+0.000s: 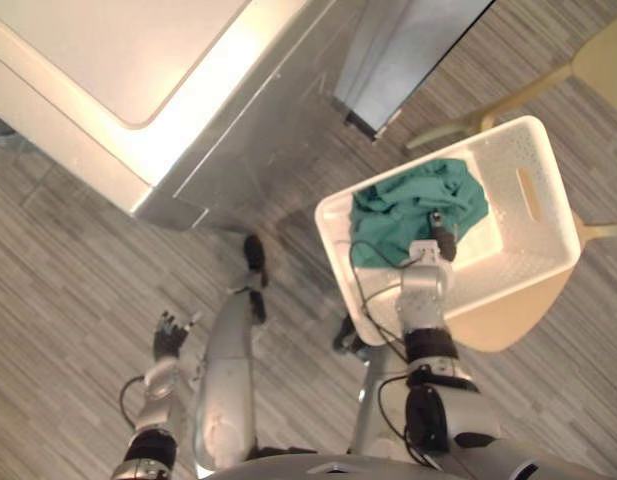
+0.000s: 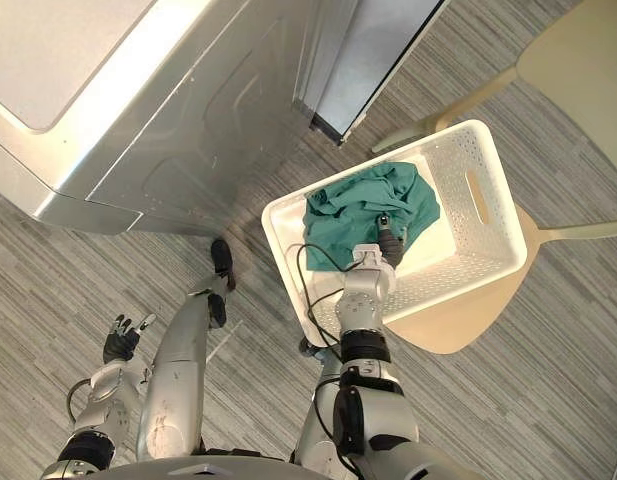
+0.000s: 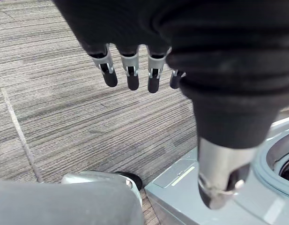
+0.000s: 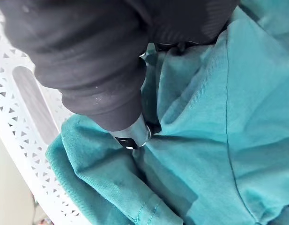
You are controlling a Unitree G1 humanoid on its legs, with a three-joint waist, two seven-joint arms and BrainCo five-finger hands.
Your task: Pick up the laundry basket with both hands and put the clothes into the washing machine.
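Note:
A white perforated laundry basket (image 1: 543, 190) stands on a pale wooden chair at the right, with a green garment (image 1: 408, 205) bunched in its near-left half. My right hand (image 1: 443, 243) reaches down into the basket onto that garment. In the right wrist view its thumb (image 4: 130, 133) digs into a fold of the green cloth (image 4: 205, 140), and creases gather between thumb and palm. My left hand (image 1: 170, 338) hangs low at the left over the floor, fingers (image 3: 132, 77) straight and apart, holding nothing. The silver washing machine (image 1: 118, 60) stands at the upper left.
A flat grey panel stands between the machine and the basket. The chair's seat (image 1: 508, 320) juts out under the basket and its backrest (image 1: 603, 55) is at the far right. Grey striped carpet (image 1: 68, 260) lies around.

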